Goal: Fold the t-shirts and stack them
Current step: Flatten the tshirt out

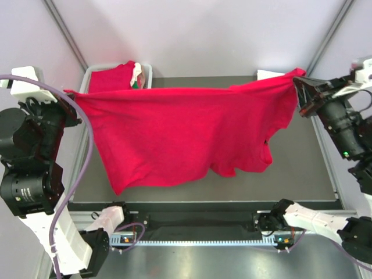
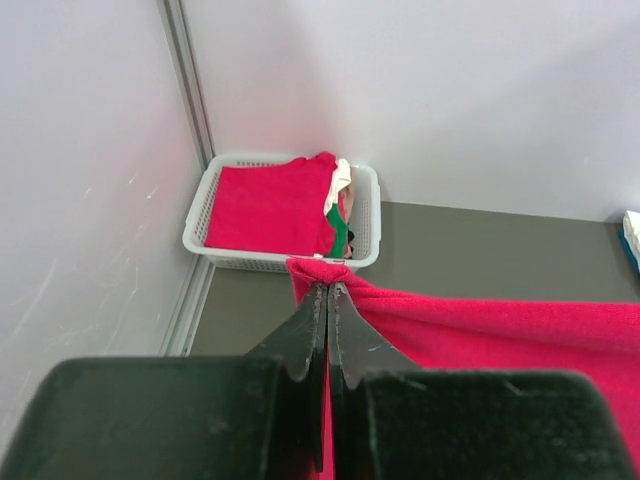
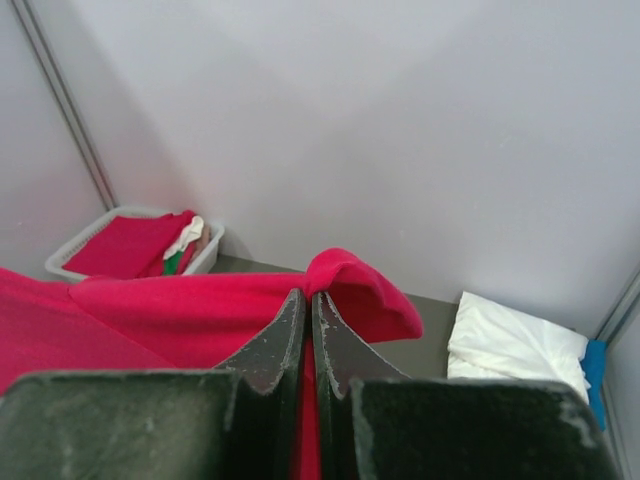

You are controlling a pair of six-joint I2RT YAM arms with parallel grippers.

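Left fingers point(image 2: 300, 340) and right fingers point(image 3: 268, 350) closed.

Pale slotted plastic basket point(image 1: 147, 74) sits way back at about 11 o'clock on the dark grey table point(image 1: 296, 168), tucked into the corner where the plain light walls point(image 1: 203, 35) meet. A metal post point(image 1: 67, 32) runs up right by it, with another over at 1 o'clock. There's a toothed pale blue-white strip point(image 1: 197, 235) along the near edge at 6 o'clock.

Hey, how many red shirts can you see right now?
2. One red shirt hangs stretched between the left gripper and right gripper; a second red shirt lies in the white basket at the far left corner. More may be hidden under it.
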